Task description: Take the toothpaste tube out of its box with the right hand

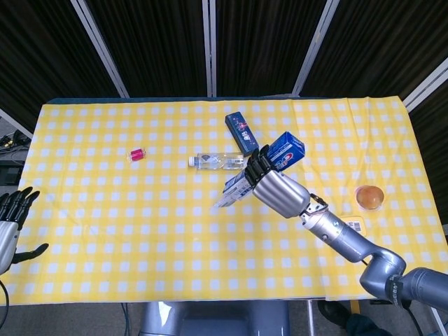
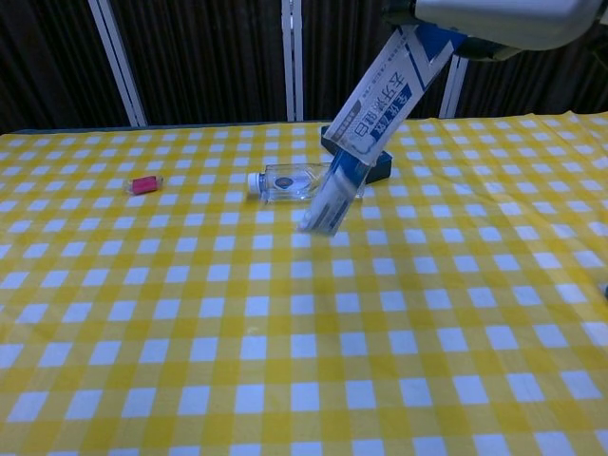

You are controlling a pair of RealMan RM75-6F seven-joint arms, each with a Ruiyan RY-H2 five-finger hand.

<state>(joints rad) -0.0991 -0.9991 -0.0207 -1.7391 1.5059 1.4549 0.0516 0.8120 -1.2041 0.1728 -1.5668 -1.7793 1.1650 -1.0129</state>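
Note:
My right hand [image 1: 280, 194] grips the blue and white toothpaste box [image 1: 285, 151] high above the table, tilted steeply with its open end down and to the left. The toothpaste tube [image 1: 222, 201] slides partway out of that lower end. In the chest view the box [image 2: 385, 90] slants down from the right hand [image 2: 499, 17] at the top edge, and the tube [image 2: 328, 201] hangs out over the tablecloth in front of the bottle. My left hand [image 1: 10, 225] hovers off the table's left edge, fingers spread, holding nothing.
A clear water bottle [image 1: 218, 161] lies at mid-table with a dark blue box [image 1: 241, 133] behind it. A small red item [image 1: 136, 155] lies to the left. An orange cup [image 1: 369, 197] stands at the right. The yellow checked tablecloth [image 1: 140, 231] covers the table.

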